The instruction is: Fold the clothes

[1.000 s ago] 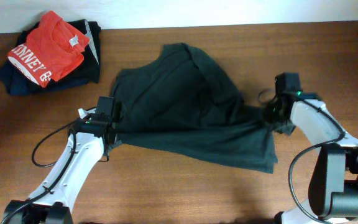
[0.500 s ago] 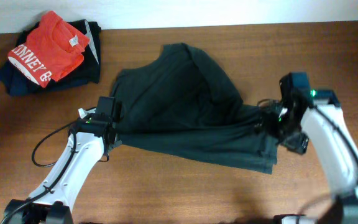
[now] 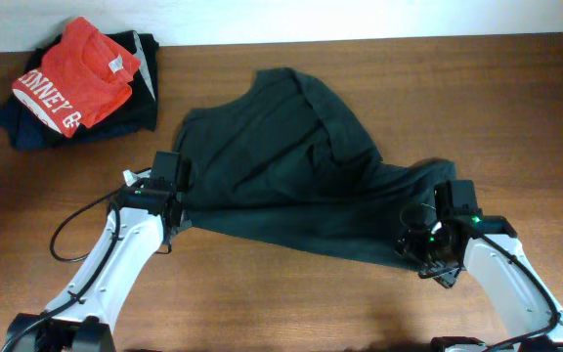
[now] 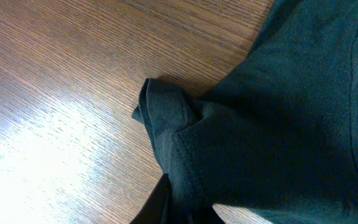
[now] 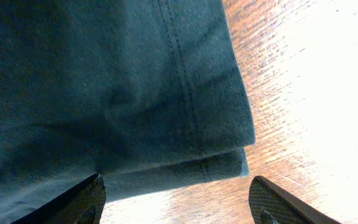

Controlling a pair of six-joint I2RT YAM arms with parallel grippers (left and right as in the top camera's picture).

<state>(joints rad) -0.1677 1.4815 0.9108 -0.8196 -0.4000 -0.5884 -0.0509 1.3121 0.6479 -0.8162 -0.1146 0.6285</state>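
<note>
The dark charcoal T-shirt [image 3: 281, 166] lies crumpled across the middle of the wooden table, with no lettering showing. My left gripper [image 3: 176, 213] is shut on the shirt's left edge. In the left wrist view the fabric [image 4: 278, 112] bunches down between the closed fingers [image 4: 157, 208]. My right gripper [image 3: 420, 250] is open at the shirt's front right corner. In the right wrist view its fingertips [image 5: 86, 199] stand wide apart, and the doubled stitched hem [image 5: 185, 112] lies just ahead of them, not held.
A red T-shirt with white lettering [image 3: 74, 73] lies on a stack of folded dark garments [image 3: 135, 108] at the back left. The table's back edge meets a white wall [image 3: 360, 18]. Bare wood [image 3: 291, 303] lies in front of the shirt.
My right arm has moved from the shirt's right side toward the front of the table, to the front right corner. The shirt's right part has shifted a little. The left arm has not moved.
</note>
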